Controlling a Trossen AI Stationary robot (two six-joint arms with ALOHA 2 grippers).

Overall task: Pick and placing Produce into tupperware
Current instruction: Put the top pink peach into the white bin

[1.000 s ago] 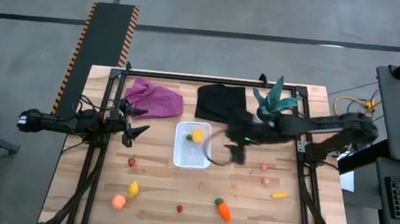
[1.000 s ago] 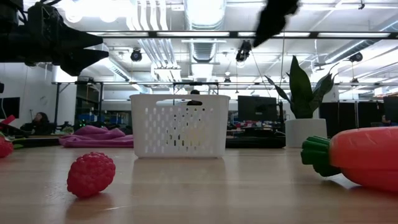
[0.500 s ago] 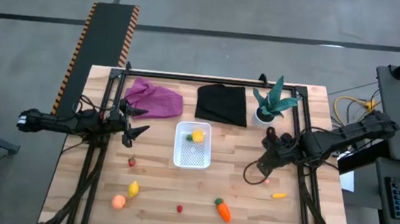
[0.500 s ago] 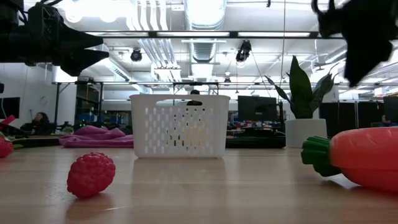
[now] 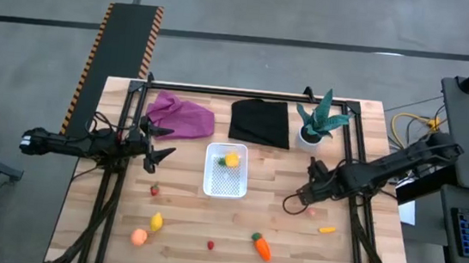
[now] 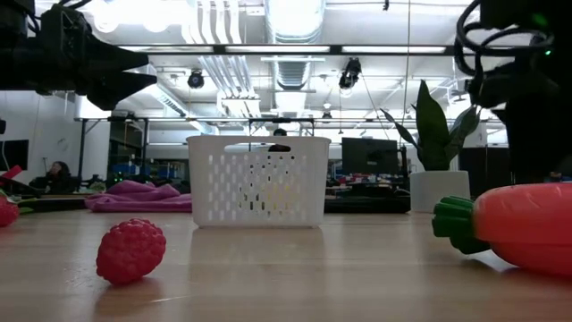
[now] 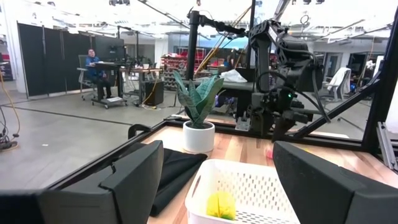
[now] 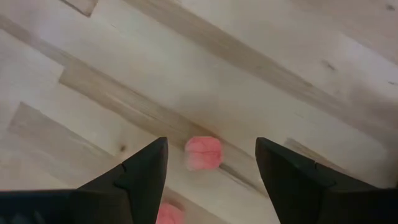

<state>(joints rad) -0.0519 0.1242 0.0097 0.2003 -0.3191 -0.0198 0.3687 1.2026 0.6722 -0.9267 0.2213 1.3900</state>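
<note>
Right gripper (image 8: 211, 180) is over the right-centre of the table in the high view, fingers spread wide with a small pink-red berry (image 8: 203, 152) sitting between them on the wood. A second berry (image 8: 169, 214) shows at the bottom edge of the right wrist view, just beside the first.

Tupperware (image 5: 225, 170) sits centre frame in the high view, a lemon (image 5: 232, 159) already in it. Carrot (image 5: 261, 246) is lower centre; peach (image 5: 139, 236) and another lemon (image 5: 157, 222) lower left.

Left gripper (image 5: 160, 156) is parked at the left edge of the table, fingers apart (empty).

Risks, as I judge them:
- Berry is small and round: an off-centre close could squirt it sideways.
- The neighbouring berry is close enough to get nudged or caught.
- Descending too low would scrape the fingertips on the table.
</note>
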